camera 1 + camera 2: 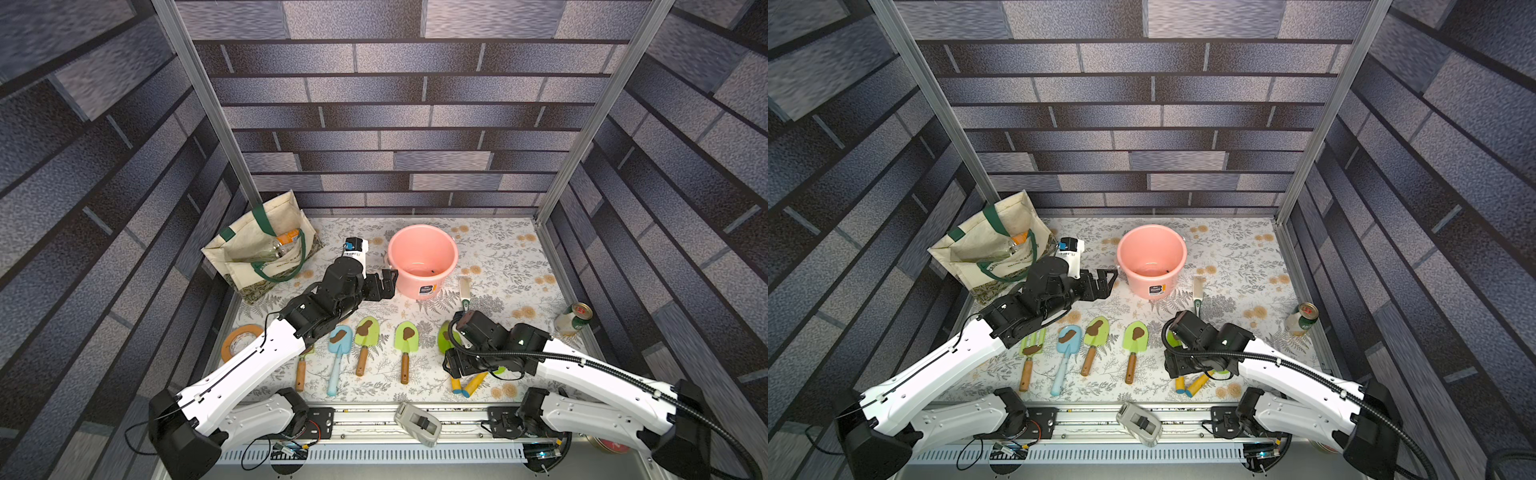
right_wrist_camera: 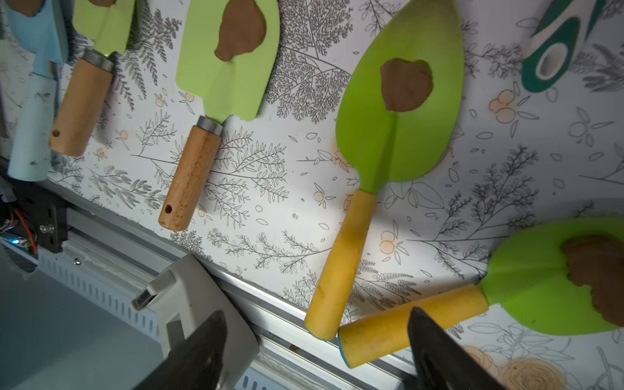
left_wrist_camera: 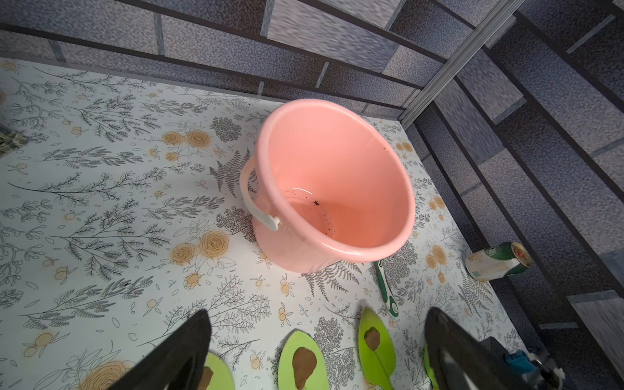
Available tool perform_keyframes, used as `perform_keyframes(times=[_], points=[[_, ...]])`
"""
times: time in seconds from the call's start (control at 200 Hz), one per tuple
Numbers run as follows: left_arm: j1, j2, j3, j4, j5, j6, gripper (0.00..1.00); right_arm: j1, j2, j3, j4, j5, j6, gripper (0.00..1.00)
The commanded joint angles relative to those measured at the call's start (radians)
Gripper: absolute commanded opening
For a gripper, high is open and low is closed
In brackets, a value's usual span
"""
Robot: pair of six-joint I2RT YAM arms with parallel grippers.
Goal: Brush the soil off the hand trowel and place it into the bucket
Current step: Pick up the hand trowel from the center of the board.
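Hand trowel (image 2: 388,145): leaf-shaped green blade, flat brown soil (image 2: 407,84); left end effector (image 3: 317,310), right end effector (image 2: 315,312) both gaping.

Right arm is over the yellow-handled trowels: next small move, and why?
Probably lower the right gripper and close on the yellow handle under it. Its jaws are open and empty, that handle's end lies between them, soil sits on the blade, and the bucket holds no trowel.

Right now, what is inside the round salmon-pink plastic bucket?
Only a few dark crumbs on the bottom of the pink bucket; no tool. Its near wall hides some floor.
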Motion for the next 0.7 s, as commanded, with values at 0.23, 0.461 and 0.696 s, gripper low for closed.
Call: perform_keyframes(times=[0.23,0.461,0.696], points=[[-0.028,-0.031,-0.058,-0.024,-0.091,-0.055,1.00,0.104,0.183,-0.033,0.052,0.117,0.070,0.68],[-0.028,-0.035,-0.074,-0.021,-0.120,-0.075,0.99,0.110,0.191,-0.064,0.095,0.133,0.092,0.67],[-0.027,-0.043,-0.080,-0.026,-0.141,-0.087,1.00,0.110,0.260,-0.059,0.130,0.137,0.121,0.61]])
